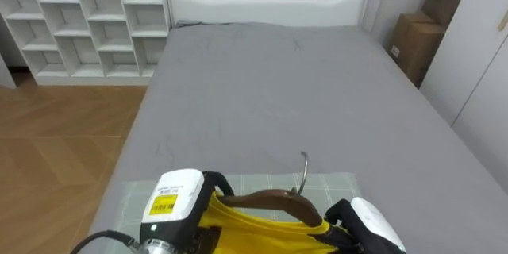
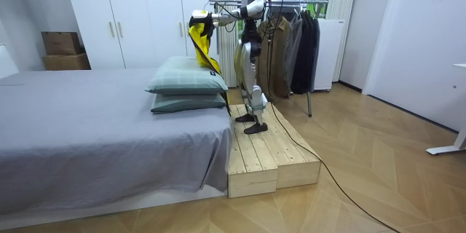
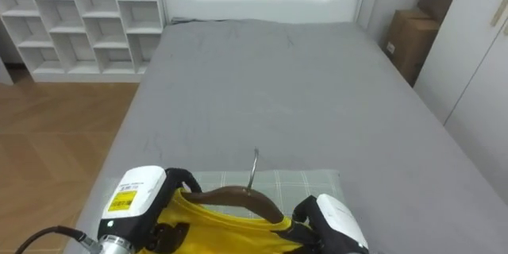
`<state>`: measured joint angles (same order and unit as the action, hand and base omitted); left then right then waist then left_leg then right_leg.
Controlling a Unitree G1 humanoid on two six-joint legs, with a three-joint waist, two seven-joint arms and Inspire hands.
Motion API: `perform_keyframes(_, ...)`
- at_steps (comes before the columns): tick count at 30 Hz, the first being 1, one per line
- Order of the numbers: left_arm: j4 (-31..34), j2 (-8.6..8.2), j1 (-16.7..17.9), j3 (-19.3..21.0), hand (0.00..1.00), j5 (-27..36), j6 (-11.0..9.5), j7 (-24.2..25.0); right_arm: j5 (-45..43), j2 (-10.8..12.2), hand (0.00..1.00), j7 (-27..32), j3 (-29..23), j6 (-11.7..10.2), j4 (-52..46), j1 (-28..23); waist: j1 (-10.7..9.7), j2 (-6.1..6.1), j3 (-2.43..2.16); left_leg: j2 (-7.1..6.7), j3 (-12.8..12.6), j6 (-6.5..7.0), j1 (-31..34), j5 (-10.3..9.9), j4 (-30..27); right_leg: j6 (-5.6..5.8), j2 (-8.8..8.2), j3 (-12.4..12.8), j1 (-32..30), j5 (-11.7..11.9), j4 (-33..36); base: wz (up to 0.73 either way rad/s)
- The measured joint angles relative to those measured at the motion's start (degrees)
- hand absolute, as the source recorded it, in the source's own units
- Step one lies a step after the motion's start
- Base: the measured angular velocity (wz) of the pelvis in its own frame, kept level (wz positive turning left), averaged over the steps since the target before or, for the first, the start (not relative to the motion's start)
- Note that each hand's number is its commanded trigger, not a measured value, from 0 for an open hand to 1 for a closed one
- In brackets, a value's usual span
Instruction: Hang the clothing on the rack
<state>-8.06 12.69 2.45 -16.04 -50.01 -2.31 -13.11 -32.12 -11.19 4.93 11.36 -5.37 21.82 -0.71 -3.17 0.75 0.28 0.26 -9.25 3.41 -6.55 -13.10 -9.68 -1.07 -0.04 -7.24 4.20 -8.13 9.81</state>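
- Position: in the room view I stand on a low pale wooden platform (image 2: 271, 154) at the end of a grey-covered bed (image 1: 278, 87), facing the bed. A metal clothes rack hung with dark garments (image 2: 291, 51) is right behind me, right of centre at the top of the frame.
- Task item: a bright yellow garment (image 1: 246, 226) hangs on a dark brown wooden hanger (image 1: 270, 200) at the bottom centre of the eye views. The hanger's thin metal hook (image 1: 303, 171) points up and leans slightly.
- In the room view the garment is raised at my chest height, above two stacked pale green pillows (image 2: 186, 81). It is off the bed and not on the rack.
- Left hand (image 1: 176, 202): bottom left of the eye view, touching the left end of the hanger. The fingers are nearly closed, holding the hanger.
- Right hand (image 1: 373, 222): bottom right, at the hanger's other end. Its grip is closed on the hanger.
- Surroundings:
  - the top pillow's checked cover lies just beneath the hanger;
  - a white cubby shelf unit (image 1: 79, 16) is at the upper left;
  - a white headboard (image 1: 270, 0) is at the top centre;
  - brown cardboard boxes (image 1: 417, 44) are at the upper right;
  - a wood-plank floor (image 1: 55, 143) is at the left.
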Motion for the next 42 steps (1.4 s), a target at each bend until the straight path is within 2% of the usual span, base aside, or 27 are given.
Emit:
perform_keyframes(10,-0.01,-0.03,2.27,0.22,0.0,7.87,-0.16,0.02,-1.72,-0.12,1.0,1.53,-1.87,0.5,-0.01,-0.92,0.12,0.37,0.02,-0.01,-0.06,0.0,-0.15,0.0,-0.01,0.0,-0.01,-0.21,-0.14,0.0,-0.03,0.0)
perform_keyframes(18,0.0,0.0,2.28,0.71,0.0,9.89,-0.04,0.27,-1.99,-0.09,1.0,2.35,-3.59,1.34,-0.02,-1.11,0.31,0.61,0.0,-0.02,-0.04,0.0,-0.08,0.0,0.0,0.01,-0.02,-0.23,-0.17,0.0,-0.05,0.0)
perform_keyframes(29,-0.01,0.12,2.28,0.71,0.0,9.95,-0.04,0.26,-1.99,0.03,1.0,2.49,-3.63,1.35,-0.01,-1.11,0.37,0.61,0.0,-0.02,-0.06,0.0,-0.06,0.0,0.04,0.0,0.0,-0.25,-0.2,0.0,-0.06,0.0)
perform_keyframes(33,-0.01,0.1,2.28,0.79,0.0,12.01,-0.05,0.26,-1.95,0.02,1.0,2.82,-3.63,1.35,-0.02,-1.17,0.45,0.61,0.0,-0.01,-0.06,0.0,-0.04,0.0,0.06,0.0,0.0,-0.26,-0.25,0.0,-0.06,0.0)
perform_keyframes(36,-0.02,-0.02,2.28,1.38,0.0,13.08,-0.11,0.21,-1.92,0.05,1.0,3.74,-3.63,1.34,-0.01,-1.2,0.49,0.6,0.0,-0.01,-0.04,0.0,-0.05,0.0,0.05,0.0,0.0,-0.24,-0.23,0.0,-0.05,0.0)
perform_keyframes(42,-0.78,-0.68,2.35,4.47,0.0,19.61,-0.25,-0.11,-1.25,0.13,1.0,5.19,-3.75,1.23,0.07,-2.41,0.52,0.61,0.0,0.0,0.06,0.0,-0.04,0.0,0.04,0.0,0.02,-0.29,-0.21,0.0,-0.07,0.0)
